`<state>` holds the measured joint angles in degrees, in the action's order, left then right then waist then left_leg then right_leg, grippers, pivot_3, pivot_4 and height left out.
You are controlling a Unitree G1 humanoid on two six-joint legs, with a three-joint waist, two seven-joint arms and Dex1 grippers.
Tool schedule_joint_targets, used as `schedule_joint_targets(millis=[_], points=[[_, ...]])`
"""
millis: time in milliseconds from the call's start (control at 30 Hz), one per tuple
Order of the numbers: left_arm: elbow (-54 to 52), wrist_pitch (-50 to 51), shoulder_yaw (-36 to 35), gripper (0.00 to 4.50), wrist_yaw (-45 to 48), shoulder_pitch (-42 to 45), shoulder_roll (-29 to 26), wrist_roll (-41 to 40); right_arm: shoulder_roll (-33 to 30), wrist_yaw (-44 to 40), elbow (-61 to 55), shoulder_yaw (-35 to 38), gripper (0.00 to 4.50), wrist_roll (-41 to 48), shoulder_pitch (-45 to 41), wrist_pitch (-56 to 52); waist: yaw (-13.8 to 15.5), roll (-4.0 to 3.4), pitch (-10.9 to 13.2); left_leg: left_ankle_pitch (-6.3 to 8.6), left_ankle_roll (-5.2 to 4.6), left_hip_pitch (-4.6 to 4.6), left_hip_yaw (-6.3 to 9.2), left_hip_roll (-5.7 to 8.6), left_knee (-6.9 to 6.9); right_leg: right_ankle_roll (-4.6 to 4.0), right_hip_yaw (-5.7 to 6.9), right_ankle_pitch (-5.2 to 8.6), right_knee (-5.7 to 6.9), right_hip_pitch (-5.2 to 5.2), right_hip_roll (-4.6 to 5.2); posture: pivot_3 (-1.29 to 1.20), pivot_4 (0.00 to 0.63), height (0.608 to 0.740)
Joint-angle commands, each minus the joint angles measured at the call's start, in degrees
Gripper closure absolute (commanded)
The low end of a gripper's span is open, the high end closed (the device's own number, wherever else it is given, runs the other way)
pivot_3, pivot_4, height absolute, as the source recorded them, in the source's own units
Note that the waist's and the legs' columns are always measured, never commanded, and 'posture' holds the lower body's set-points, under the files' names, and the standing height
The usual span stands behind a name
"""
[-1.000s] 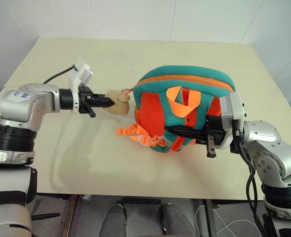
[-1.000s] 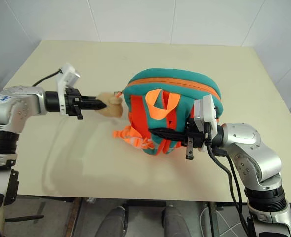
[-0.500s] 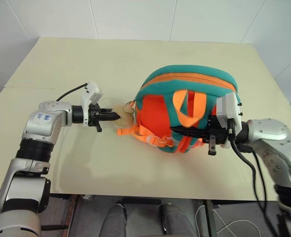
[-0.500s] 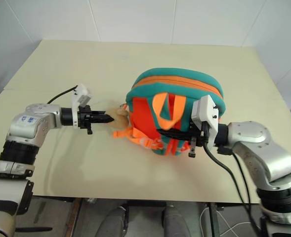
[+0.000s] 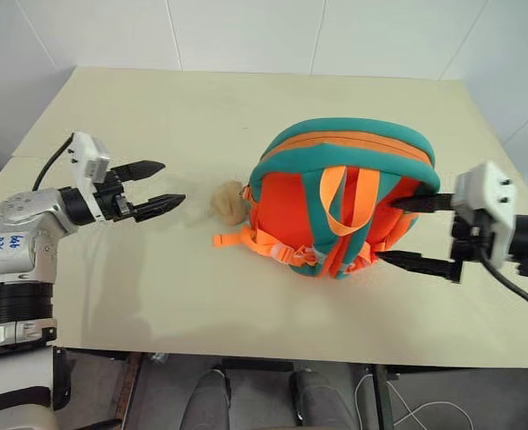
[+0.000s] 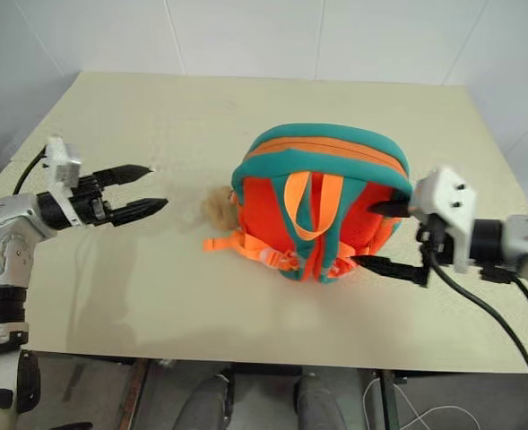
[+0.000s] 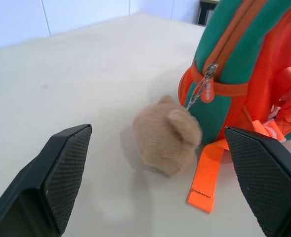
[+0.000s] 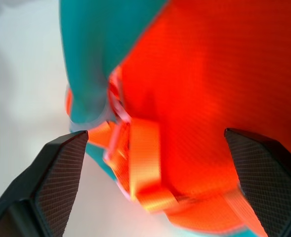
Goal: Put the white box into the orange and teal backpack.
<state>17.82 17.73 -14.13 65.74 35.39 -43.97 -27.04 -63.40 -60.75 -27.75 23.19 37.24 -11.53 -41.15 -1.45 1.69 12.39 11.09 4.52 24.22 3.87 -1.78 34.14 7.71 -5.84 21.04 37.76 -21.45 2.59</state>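
The orange and teal backpack (image 5: 340, 202) stands upright on the table with its strap side and its orange straps facing the front edge. Its tan plush toy (image 5: 230, 202) rests on the table at the backpack's left side, by the zip pull (image 7: 205, 87). My left gripper (image 5: 172, 183) stands open to the left of the toy, pointing at it with a gap between. My right gripper (image 5: 386, 229) is open at the backpack's right edge, with one finger near the teal rim and the other near the lower corner. The white box is out of view.
The beige table (image 5: 156, 107) stretches bare to the left of and behind the backpack. Its front edge runs a short way below both grippers. A white tiled wall stands behind the far edge.
Both grippers have opened and drawn apart. The left one let go of the plush toy and moved left. The right one let go of the backpack's lower strap area and moved right.
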Motion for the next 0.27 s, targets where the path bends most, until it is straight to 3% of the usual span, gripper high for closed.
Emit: schedule_joint_targets(millis=[33, 133, 267], points=[[3.22, -5.38, -3.71, 0.04, 3.03, -0.84, -0.72, -1.58, -0.15, -2.59, -0.55, 11.13, 0.02, -0.6, 4.49, 2.14, 0.01, 0.0, 0.0, 0.0, 0.0, 0.0, 0.0, 0.0, 0.02, 0.01, 0.0, 0.0, 0.0, 0.0, -0.01, 0.0, 0.15, 0.74], [4.35, -7.43, -5.21, 0.04, 4.0, -1.21, -0.52, -2.3, 0.62, -5.03, 1.49, 16.52, 0.02, -1.93, 8.43, 5.6, -0.06, 0.01, 0.0, 0.0, 0.0, 0.01, 0.0, 0.0, 0.02, 0.02, 0.0, -0.01, 0.0, 0.01, -0.01, 0.0, 0.15, 0.74], [3.55, -8.73, -7.6, 0.04, 5.38, -3.01, 0.07, -4.51, 3.22, -5.48, 7.01, 17.9, 0.02, -2.38, 9.23, 10.1, -0.24, 0.01, -0.01, 0.0, 0.0, -0.04, -0.02, 0.0, 0.03, 0.04, -0.01, -0.03, 0.02, 0.03, -0.01, 0.0, 0.15, 0.74]])
